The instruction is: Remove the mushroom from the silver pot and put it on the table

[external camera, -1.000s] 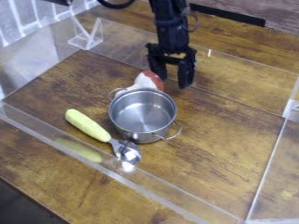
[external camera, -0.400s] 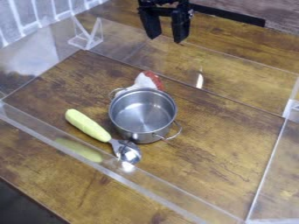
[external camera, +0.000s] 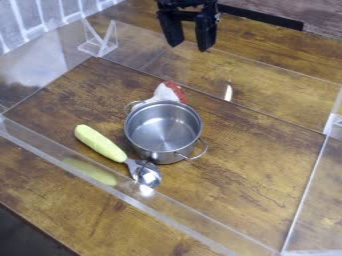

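The mushroom [external camera: 167, 93], reddish cap and pale stalk, lies on the table [external camera: 254, 150] just behind the silver pot [external camera: 163, 131], touching or almost touching its far rim. Nothing shows inside the pot. High above, near the top edge of the picture, my gripper [external camera: 189, 40] hangs open and holds nothing; its two black fingers point downward, well clear of the mushroom.
A long yellow corn-like piece [external camera: 99, 143] lies left of the pot, with a small silver spoon [external camera: 144, 176] at its near end. Clear acrylic walls [external camera: 301, 200] edge the table, and a clear stand [external camera: 99, 40] sits at the back left.
The gripper rose from just behind the mushroom to the top of the picture, fingers open throughout. The mushroom stayed on the table behind the pot.
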{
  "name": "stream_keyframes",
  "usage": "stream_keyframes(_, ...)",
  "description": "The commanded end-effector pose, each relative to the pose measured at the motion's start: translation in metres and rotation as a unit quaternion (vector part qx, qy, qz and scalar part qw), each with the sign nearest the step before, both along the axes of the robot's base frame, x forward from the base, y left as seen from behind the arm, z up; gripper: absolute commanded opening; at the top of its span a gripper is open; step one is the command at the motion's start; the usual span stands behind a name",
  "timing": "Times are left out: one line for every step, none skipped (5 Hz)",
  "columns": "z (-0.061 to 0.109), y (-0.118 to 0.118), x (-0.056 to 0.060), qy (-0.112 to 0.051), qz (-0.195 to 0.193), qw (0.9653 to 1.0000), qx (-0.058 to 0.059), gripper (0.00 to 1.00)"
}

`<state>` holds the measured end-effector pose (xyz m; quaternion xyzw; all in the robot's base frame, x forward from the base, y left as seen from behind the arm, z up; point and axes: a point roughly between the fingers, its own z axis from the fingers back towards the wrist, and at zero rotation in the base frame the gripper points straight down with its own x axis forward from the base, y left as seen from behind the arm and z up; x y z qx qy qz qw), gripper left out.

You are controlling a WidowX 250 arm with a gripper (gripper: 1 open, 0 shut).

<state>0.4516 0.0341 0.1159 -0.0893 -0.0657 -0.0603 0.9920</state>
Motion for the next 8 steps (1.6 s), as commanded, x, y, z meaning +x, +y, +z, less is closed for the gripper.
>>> stream_keyframes(0.048, 0.004, -0.006, -0.05, 0.004, 0.9987, 0.008, 1.0)
stream_keyframes(0.048, 0.004, -0.009, -0.048, 0.003, 0.9988, 0.007, 1.0)
stream_keyframes(0.052, 0.004, -0.013, -0.05, 0.002, 0.9987, 0.006, 1.0)
stream_keyframes(0.06, 0.004, -0.017, -0.057, 0.001, 0.9984, 0.005, 1.0)
stream_keyframes(0.054, 0.003, -0.018, -0.046, 0.001, 0.9989, 0.004, 1.0)
stream_keyframes(0.048, 0.003, -0.02, -0.035, 0.001, 0.9994, 0.003, 1.0)
stream_keyframes(0.04, 0.003, -0.021, -0.024, 0.001, 0.9997, 0.001, 1.0)
stream_keyframes(0.037, 0.002, -0.023, -0.017, 0.001, 0.9999, 0.0, 1.0)
